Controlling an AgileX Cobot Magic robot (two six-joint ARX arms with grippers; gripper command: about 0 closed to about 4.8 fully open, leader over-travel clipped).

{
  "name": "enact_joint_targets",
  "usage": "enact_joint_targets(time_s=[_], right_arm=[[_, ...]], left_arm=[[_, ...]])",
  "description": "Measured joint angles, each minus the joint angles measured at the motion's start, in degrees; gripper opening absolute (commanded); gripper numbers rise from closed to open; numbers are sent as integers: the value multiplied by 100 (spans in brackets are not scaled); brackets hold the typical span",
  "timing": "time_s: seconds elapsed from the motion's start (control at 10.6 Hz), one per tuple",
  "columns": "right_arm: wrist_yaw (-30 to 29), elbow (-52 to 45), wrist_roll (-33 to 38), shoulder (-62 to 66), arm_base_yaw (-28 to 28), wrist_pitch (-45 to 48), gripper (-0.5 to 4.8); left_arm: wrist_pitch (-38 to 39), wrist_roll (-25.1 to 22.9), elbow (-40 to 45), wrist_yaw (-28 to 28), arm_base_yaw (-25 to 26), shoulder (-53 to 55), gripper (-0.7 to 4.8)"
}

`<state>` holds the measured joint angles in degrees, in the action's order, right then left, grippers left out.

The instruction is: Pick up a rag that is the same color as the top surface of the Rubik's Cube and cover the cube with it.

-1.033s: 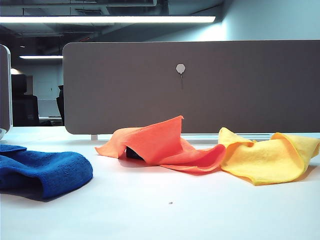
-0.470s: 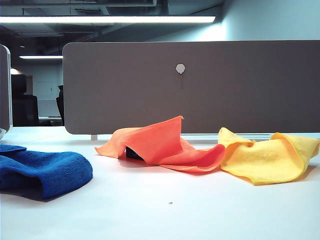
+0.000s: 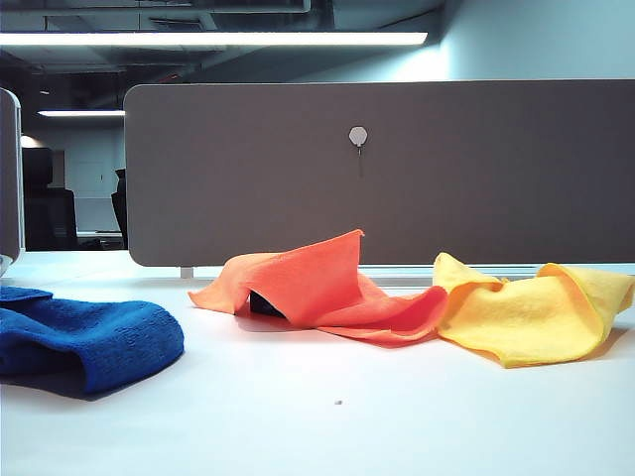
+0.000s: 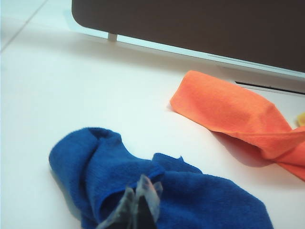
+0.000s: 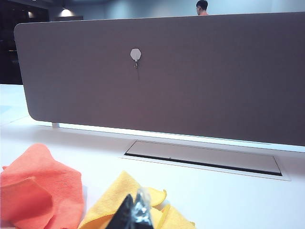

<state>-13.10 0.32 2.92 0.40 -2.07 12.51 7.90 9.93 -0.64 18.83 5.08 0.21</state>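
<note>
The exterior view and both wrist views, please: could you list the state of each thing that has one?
Rag: draped in a tent over the cube, untouched.
Rubik's Cube: nearly hidden, one dark edge showing.
Yellow cloth: crumpled, touching the rag.
Blue towel: bunched, apart.
Left tool: shut, empty, above the towel.
Right tool: shut, empty, above the yellow cloth.

Bystanders on the white table

We saw a thick blue towel [image 3: 84, 340] bunched at the left of the table [image 3: 327, 426] and a crumpled yellow cloth [image 3: 531, 312] at the right, well apart from each other. Behind them stood a grey divider panel [image 3: 397, 188] carrying a small pale hook [image 3: 358, 136]. A closed cable flap [image 5: 202, 157] lay flush in the tabletop beside the panel's foot.
</note>
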Motion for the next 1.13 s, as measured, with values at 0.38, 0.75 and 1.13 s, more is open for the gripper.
enact_joint_targets(time_s=[0.38, 0.75, 1.13], right_arm=[[0, 0, 0, -2, 0, 0, -1], [37, 0, 0, -2, 0, -2, -1], [155, 0, 0, 0, 4, 35, -1]], left_arm=[[-122, -426, 0, 28, -501, -2, -5], [-131, -1088, 0, -2162, -1836, -2, -5], [-761, -1414, 7, -2651, -2131, -4, -5]])
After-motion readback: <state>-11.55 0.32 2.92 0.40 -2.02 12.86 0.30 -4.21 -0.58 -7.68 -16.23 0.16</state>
